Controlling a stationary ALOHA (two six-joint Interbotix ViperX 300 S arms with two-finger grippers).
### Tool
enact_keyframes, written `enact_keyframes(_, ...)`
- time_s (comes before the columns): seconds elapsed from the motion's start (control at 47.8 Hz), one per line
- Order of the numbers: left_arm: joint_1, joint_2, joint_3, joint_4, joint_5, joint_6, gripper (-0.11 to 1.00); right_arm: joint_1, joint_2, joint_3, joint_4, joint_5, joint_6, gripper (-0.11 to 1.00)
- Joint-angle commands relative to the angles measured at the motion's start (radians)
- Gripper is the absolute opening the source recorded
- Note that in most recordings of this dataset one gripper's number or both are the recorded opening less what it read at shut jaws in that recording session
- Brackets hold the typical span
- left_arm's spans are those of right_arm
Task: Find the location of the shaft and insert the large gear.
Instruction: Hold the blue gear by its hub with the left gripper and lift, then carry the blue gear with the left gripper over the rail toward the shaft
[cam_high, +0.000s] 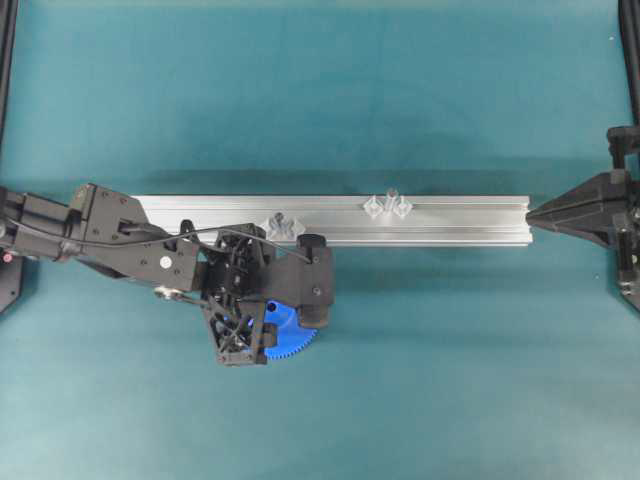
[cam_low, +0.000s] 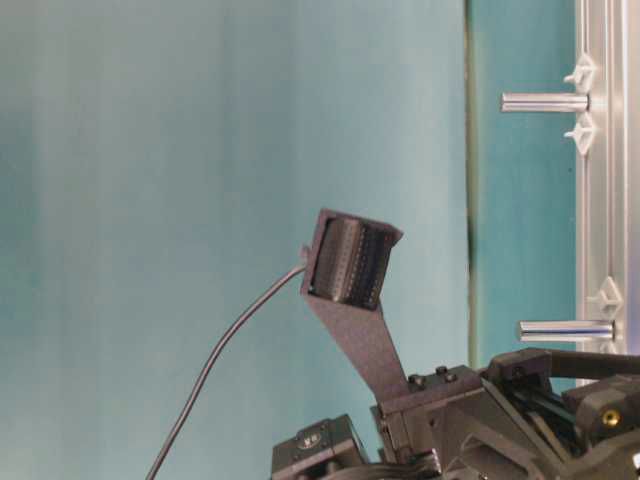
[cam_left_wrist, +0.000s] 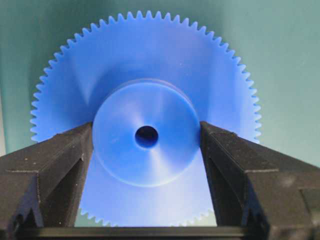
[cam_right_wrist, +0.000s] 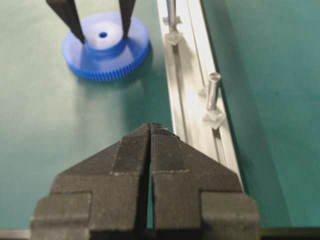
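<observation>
Teal table (cam_high: 420, 380) with a rail and a gear on it.
A silver rail (cam_high: 450, 222) lies across the middle from nine to three o'clock. The blue gear (cam_right_wrist: 106, 47) lies flat on the table just beside the rail, towards seven o'clock of centre in the overhead view. Two clear brackets, each with an upright pin, sit on the rail: one (cam_high: 283, 226) near the gear, one (cam_high: 388, 206) towards one o'clock.

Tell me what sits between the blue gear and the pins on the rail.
Nothing visible does. In the right wrist view the large gear lies flat on the green mat with bare mat between it and the aluminium rail. The left end effector straddles the gear's hub; the two pins stand exposed on the rail.
</observation>
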Motion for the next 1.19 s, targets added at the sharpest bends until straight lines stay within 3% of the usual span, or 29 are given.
enact_keyframes(0.0,-0.002,-0.034,-0.028,0.0,-0.006,0.002,0.7,-0.002,0.005,-0.011,0.002,-0.009,0.009,0.0)
enact_keyframes(0.418,0.002,-0.143,-0.133,0.002,0.0,0.081,0.7,-0.003,-0.003,-0.005,0.002,-0.009,0.008,0.0)
enact_keyframes(0.899,0.117,-0.158,-0.221,0.003,0.002,0.334,0.7,-0.002,-0.041,0.008,0.0,-0.011,0.008,0.0)
enact_keyframes(1.171,0.138,-0.084,-0.267,0.003,-0.015,0.42,0.7,-0.002,-0.044,0.011,-0.002,-0.011,0.008,0.0)
